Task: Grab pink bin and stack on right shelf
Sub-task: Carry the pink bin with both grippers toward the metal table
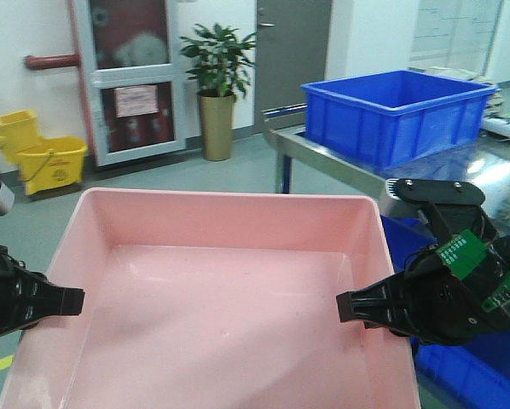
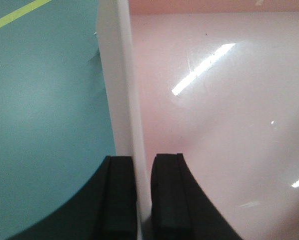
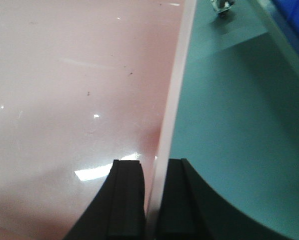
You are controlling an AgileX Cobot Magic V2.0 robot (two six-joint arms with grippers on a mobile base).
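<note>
Left gripper (image 2: 143, 160): jaws are closed down to a narrow gap and clamped across the left side wall of the pink bin (image 1: 229, 281). One finger (image 2: 120, 200) is set outside the wall and the other inside. Teal floor (image 2: 44, 100) with a yellow line (image 2: 14, 17) is seen outboard of that gripper.

The bin is spanned between the two grippers, open side up, with nothing seen inside. Its far wall is pointed away from the robot and its near edge is cut off by the frame. Whether it is resting on anything cannot be told.

Right gripper (image 3: 152, 162): same state. It is narrowed onto the bin's right side wall, with the rim pinched between an inner finger and an outer finger (image 3: 175, 200). Floor is seen outboard here too.

The right shelf (image 1: 481, 170) is located ahead of and outboard of the right gripper. Its glossy metal top is apart from the bin. A blue crate (image 1: 400, 115) is set on the shelf. A second blue crate (image 1: 477, 366) is seen low, just outboard of and behind the right gripper.
</note>
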